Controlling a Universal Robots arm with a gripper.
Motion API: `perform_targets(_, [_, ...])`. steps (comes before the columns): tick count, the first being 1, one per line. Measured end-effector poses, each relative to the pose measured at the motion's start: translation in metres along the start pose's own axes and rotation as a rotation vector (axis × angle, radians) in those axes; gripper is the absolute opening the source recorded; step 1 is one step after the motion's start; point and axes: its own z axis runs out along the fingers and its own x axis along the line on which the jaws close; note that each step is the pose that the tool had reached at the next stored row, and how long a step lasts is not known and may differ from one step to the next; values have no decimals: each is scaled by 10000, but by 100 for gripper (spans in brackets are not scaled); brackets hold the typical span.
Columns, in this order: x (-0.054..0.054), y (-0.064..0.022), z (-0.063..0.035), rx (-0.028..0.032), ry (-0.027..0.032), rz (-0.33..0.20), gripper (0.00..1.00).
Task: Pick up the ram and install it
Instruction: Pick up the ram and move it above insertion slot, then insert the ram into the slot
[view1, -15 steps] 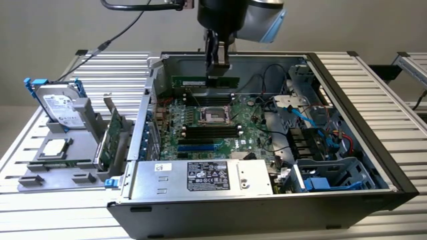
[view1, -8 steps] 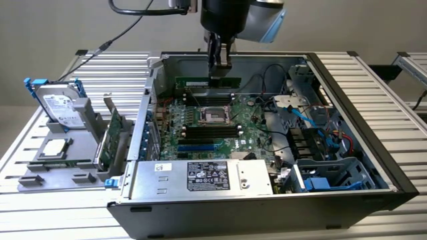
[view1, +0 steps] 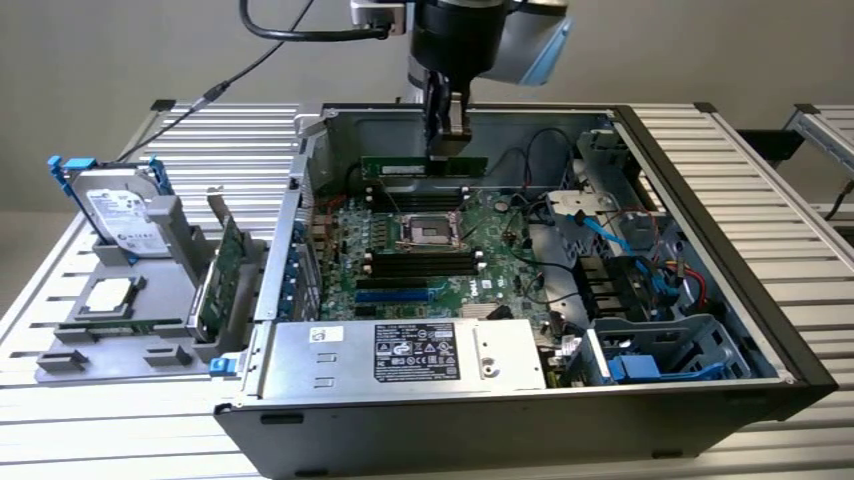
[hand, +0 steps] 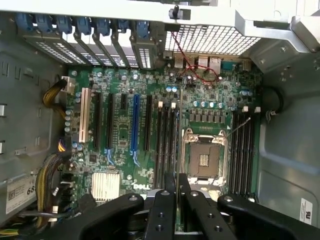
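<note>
Grey wall behind, a slatted metal table (view1: 747, 150) underneath, and on it an open computer case (view1: 727, 260) lying on its side with the motherboard (view1: 400, 275) facing up. On the exterior view's left, a grey holder (view1: 94, 345) carries a hard drive (view1: 118, 215) and the wider expansion card (view1: 227, 275), neither of them my business. And here I am: my gripper (view1: 451, 148) hangs over the far part of the case, pinched on the top edge of the ram (view1: 400, 167). The stick hangs level, clear above the board. I'd say gripping it by the top edge leaves the contact edge free and pointing down.

Now from the wrist, looking straight down. My fingers (hand: 162, 210) are drawn close together with the ram (hand: 176, 215) edge-on between them, just a thin green sliver. Below lies the CPU socket (hand: 204, 160), with black memory slots (hand: 165, 145) on one side of it and more on the other. The stick runs in line with those slots, which I judge is the whole point of holding it this way.
</note>
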Motion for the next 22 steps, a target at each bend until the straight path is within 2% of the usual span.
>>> perform_targets(4, [-39,-19,65,-4,117,-3,14])
perform_targets(8, [-83,-38,134,-8,201,-6,14])
perform_targets(11, [-111,-54,155,-8,210,-16,14])
perform_targets(22, [-112,-55,154,-9,211,-19,14])
